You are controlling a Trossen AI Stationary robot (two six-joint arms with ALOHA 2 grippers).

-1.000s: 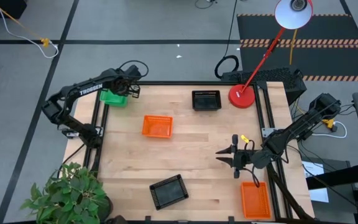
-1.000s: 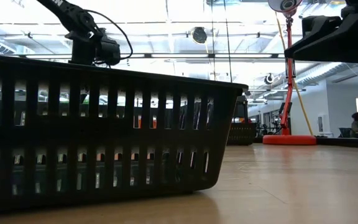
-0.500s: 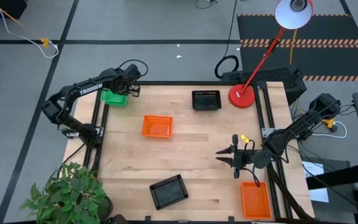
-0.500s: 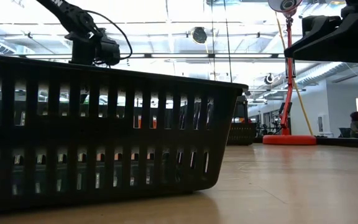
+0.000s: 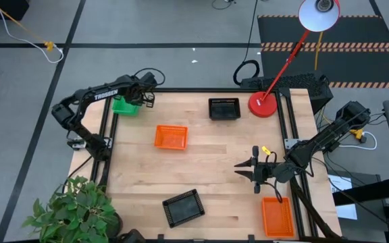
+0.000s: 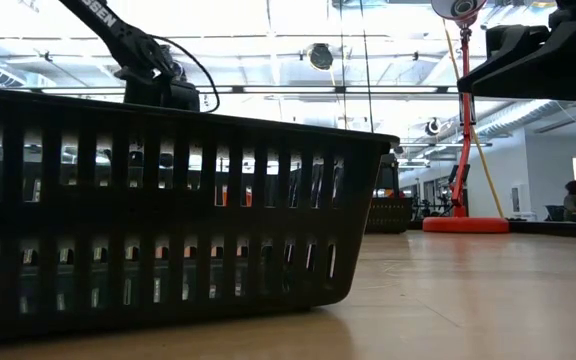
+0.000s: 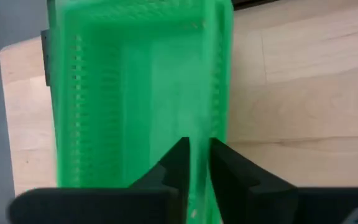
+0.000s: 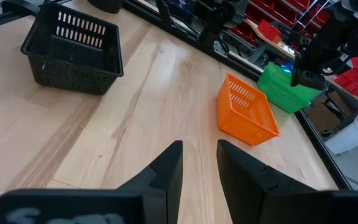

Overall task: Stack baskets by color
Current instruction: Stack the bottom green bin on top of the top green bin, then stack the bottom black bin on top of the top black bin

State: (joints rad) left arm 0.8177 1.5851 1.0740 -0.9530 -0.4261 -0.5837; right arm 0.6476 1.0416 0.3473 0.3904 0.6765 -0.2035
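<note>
A green basket [image 5: 122, 106] [image 7: 135, 93] stands at the table's far left corner. My left gripper [image 5: 144, 94] [image 7: 199, 152] points steeply down at its right side wall, one finger inside and one outside, with a narrow gap between them. An orange basket [image 5: 171, 137] and a black basket [image 5: 224, 108] rest on the table farther right. Another black basket [image 5: 183, 206] sits near the front edge. A second orange basket [image 5: 277, 216] lies at the near right corner. My right gripper [image 5: 240, 169] [image 8: 199, 155] hovers open and empty right of centre. My left gripper straddles the green basket's right side wall [image 7: 219, 106] from above, one finger inside the basket and one outside. Whether the fingers touch the wall, I cannot tell. The basket rests on its bottom at the table's corner.
A red lamp base [image 5: 263, 104] stands at the far right, its arm reaching up over the table edge. The near black basket [image 6: 168, 210] fills the low view's foreground. A potted plant [image 5: 73, 212] stands off the near left corner. Bare wood lies mid-table.
My left gripper has sunk toward the green basket, dropping lower behind the black basket's rim in the low view. The green basket has stayed at its corner.
</note>
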